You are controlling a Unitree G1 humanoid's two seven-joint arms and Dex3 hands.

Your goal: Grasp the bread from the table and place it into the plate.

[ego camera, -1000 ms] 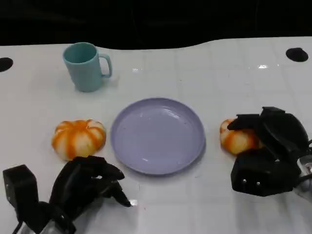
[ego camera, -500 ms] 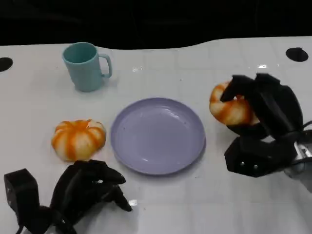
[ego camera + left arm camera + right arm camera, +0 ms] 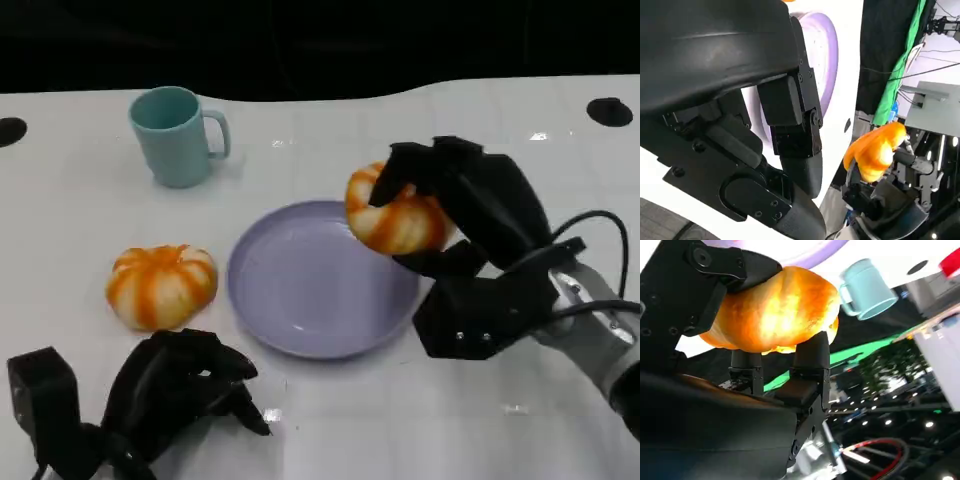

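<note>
We hold the bread over the plate's right rim.

Our right hand (image 3: 455, 215) has its fingers (image 3: 405, 165) clamped around the bread (image 3: 395, 218), centre-right of the frame, raised so it can clear the plate (image 3: 310, 285). Our left hand (image 3: 170, 385) waits at lower left, fingers curled on nothing, near a second bun (image 3: 160, 285) on the desk (image 3: 80, 210).

Both hands are matte black plastic, blocky in the palm and rounded over the back shell. The right hand (image 3: 470, 215) meets a silver forearm (image 3: 600, 335), with thin black cables (image 3: 590, 225) looping beside the wrist. The left hand (image 3: 175, 385) shows small round screws (image 3: 813, 117) (dark, set flush) along its finger segments.
</note>
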